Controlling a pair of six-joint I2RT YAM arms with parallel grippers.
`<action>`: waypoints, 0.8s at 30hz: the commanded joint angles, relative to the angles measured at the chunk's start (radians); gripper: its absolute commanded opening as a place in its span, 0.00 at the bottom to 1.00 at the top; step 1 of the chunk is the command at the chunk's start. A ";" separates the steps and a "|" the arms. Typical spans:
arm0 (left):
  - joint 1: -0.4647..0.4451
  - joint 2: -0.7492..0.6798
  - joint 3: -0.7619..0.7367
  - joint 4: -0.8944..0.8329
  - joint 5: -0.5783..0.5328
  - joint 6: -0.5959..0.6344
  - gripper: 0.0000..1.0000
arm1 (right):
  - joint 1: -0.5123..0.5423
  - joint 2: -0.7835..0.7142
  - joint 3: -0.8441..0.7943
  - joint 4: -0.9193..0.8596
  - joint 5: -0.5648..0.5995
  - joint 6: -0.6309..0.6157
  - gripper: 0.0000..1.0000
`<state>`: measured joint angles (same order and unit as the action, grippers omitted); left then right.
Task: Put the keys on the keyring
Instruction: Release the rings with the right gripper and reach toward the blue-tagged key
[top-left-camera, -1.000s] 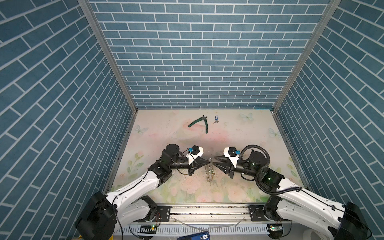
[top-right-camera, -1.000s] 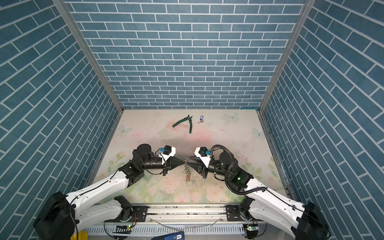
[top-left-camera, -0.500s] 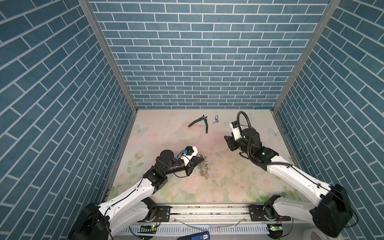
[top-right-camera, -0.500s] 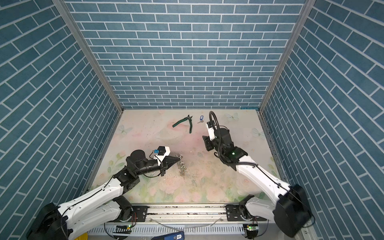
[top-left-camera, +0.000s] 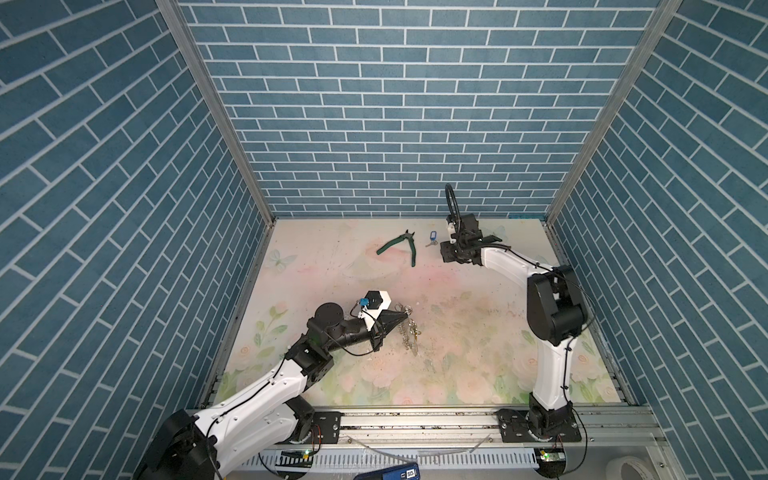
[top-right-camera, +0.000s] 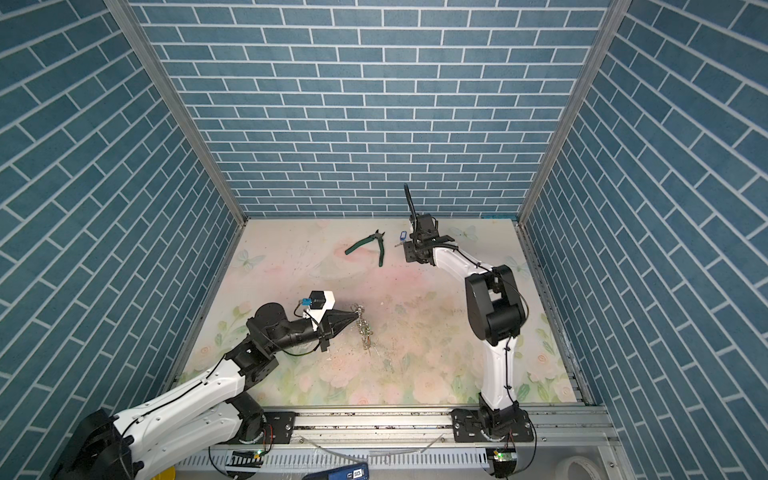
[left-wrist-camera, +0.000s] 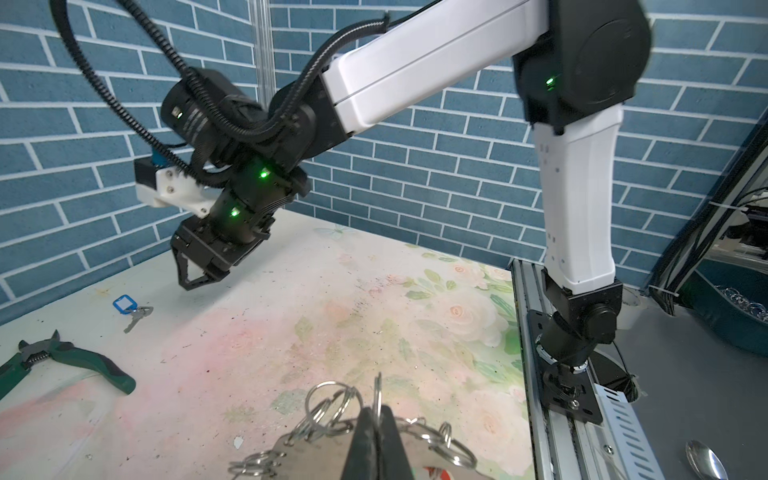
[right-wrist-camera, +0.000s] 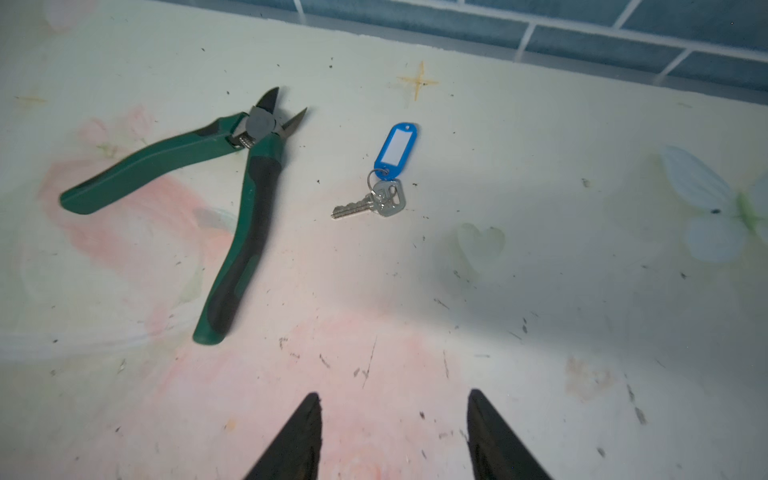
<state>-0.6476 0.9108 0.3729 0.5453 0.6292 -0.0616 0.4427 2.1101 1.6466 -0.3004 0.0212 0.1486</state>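
Right wrist view has the right gripper (right-wrist-camera: 392, 392) with its claws apart and nothing between them, above bare table short of the keys (right-wrist-camera: 388, 195). A second ago this gripper was at the middle of the table, nose to nose with the left gripper (top-left-camera: 401, 318) at the keyring (top-left-camera: 409, 328). It has since swung away to the back of the table (top-left-camera: 478, 332). The left gripper has stayed near the front, claws pressed together and clamped on the keyring, which hangs down from them. The keys have not moved: they lie flat near the back wall, just beside the pliers (right-wrist-camera: 249, 208) and not touching them. By count there is one silvery key on one blue tag, one pair of green-handled pliers with its handles spread, and one keyring. The small rings along the keyring's edge overlap too much to count, and the left wrist view cuts off most of its grey plate. A spoon (left-wrist-camera: 706, 459) off the table is also cut by that view's edge.
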 joint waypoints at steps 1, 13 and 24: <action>0.002 -0.008 -0.012 0.076 0.018 -0.016 0.00 | -0.008 0.110 0.163 -0.102 -0.045 -0.026 0.61; 0.000 0.042 0.005 0.106 0.032 -0.028 0.00 | -0.029 0.467 0.668 -0.315 -0.021 -0.014 0.54; 0.000 0.085 0.015 0.137 0.048 -0.026 0.00 | -0.029 0.617 0.908 -0.388 -0.033 -0.010 0.49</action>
<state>-0.6476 0.9932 0.3653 0.6266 0.6590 -0.0830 0.4175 2.6961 2.4897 -0.6380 0.0036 0.1341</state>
